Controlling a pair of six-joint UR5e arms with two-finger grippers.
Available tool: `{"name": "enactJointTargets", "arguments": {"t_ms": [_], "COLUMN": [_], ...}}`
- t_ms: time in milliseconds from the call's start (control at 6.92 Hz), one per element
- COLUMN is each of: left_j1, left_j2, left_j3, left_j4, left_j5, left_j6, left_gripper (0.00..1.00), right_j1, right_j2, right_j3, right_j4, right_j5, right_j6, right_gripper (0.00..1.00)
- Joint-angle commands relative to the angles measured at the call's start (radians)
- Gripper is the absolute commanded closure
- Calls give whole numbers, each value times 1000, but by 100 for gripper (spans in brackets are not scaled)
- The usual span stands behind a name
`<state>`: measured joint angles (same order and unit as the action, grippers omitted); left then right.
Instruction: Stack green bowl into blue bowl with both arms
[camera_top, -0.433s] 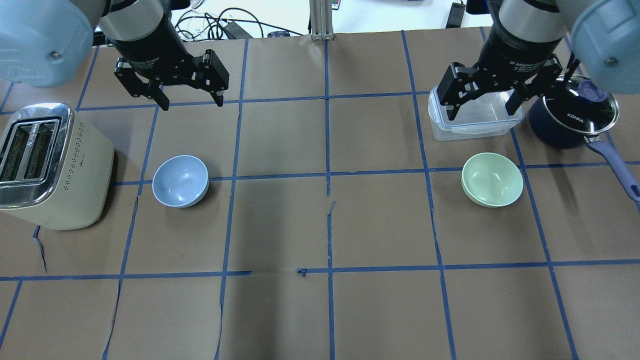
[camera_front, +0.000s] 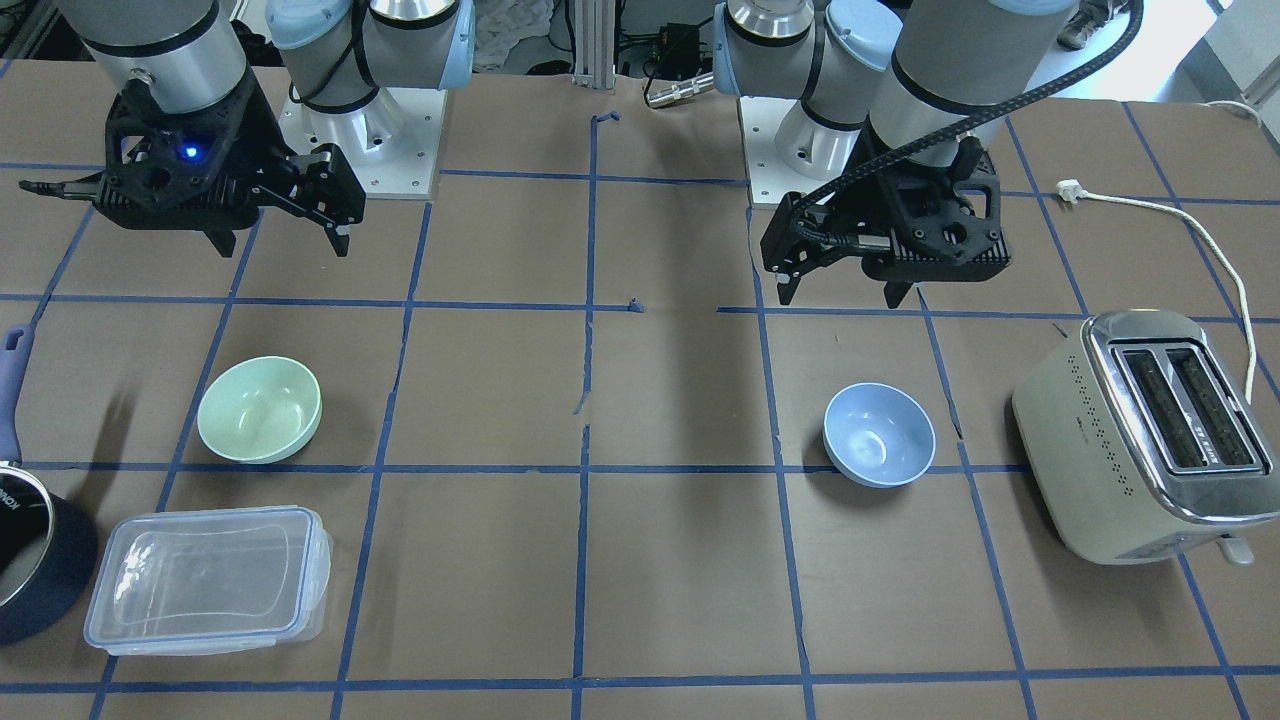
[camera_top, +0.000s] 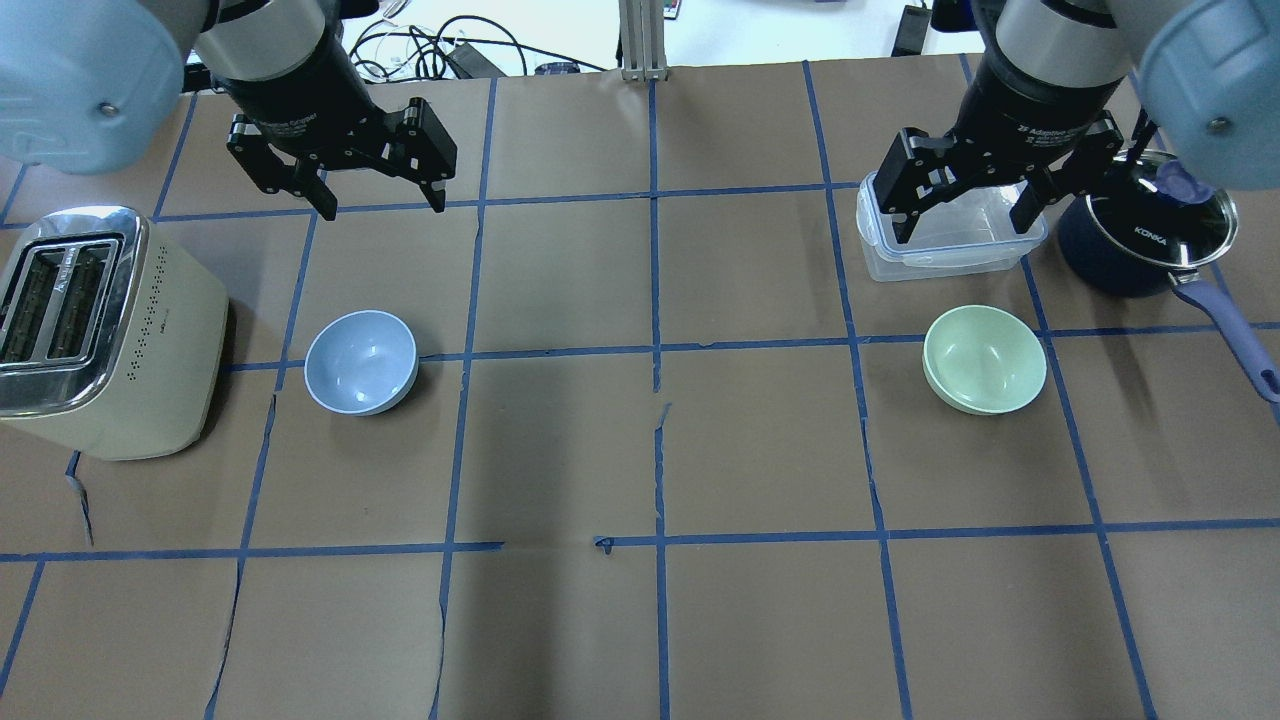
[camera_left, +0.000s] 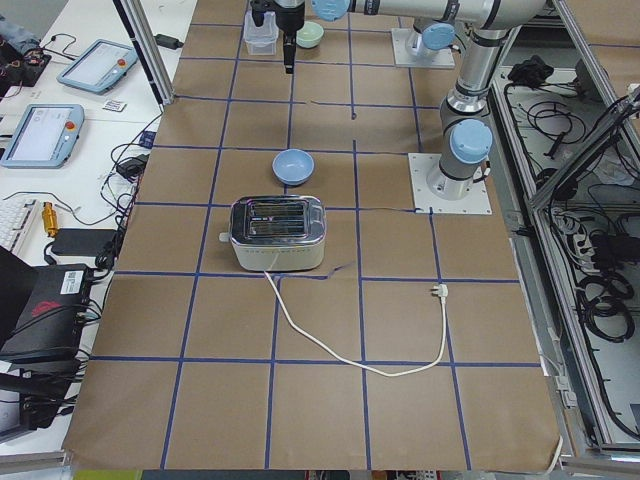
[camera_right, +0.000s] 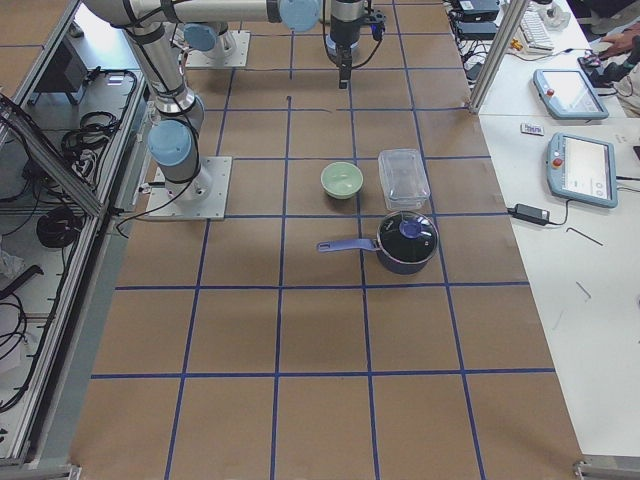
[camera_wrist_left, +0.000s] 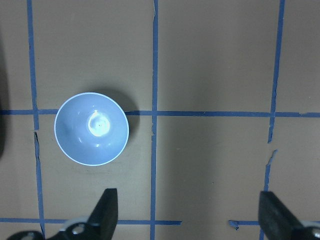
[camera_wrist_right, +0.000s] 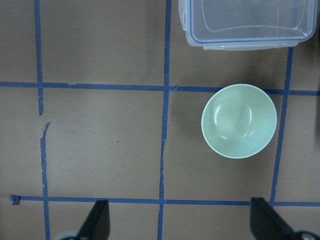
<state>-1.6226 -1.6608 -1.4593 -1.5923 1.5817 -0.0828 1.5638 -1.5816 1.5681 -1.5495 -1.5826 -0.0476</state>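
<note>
The pale green bowl (camera_top: 984, 360) sits upright on the right half of the table, also seen in the front view (camera_front: 260, 410) and the right wrist view (camera_wrist_right: 239, 121). The light blue bowl (camera_top: 361, 362) sits upright on the left half, also seen in the front view (camera_front: 879, 435) and the left wrist view (camera_wrist_left: 91, 128). My left gripper (camera_top: 383, 208) is open and empty, held high over the table beyond the blue bowl. My right gripper (camera_top: 964, 228) is open and empty, held high beyond the green bowl, over bare table. Neither gripper touches a bowl.
A cream toaster (camera_top: 100, 330) stands just left of the blue bowl, its cord (camera_front: 1200, 230) trailing toward the robot. A clear plastic container (camera_top: 940, 255) and a navy pot with handle (camera_top: 1140, 235) sit just beyond the green bowl.
Both grippers have shifted only very slightly. The bowls have not moved.
</note>
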Motion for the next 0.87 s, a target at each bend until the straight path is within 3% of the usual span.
{"name": "enactJointTargets", "arguments": {"t_ms": [0,722], "left_j1": [1,1], "left_j2": [1,4], "left_j3": [0,-7], "left_j4": [0,0], "left_j5": [0,3], "left_j6": [0,0], "left_gripper": [0,0], "right_j1": [-1,1], "right_j2": [0,2], "right_j3": [1,1], "right_j4": [-1,-4], "right_j5": [-2,1], "right_j6": [0,-1], "right_gripper": [0,0]}}
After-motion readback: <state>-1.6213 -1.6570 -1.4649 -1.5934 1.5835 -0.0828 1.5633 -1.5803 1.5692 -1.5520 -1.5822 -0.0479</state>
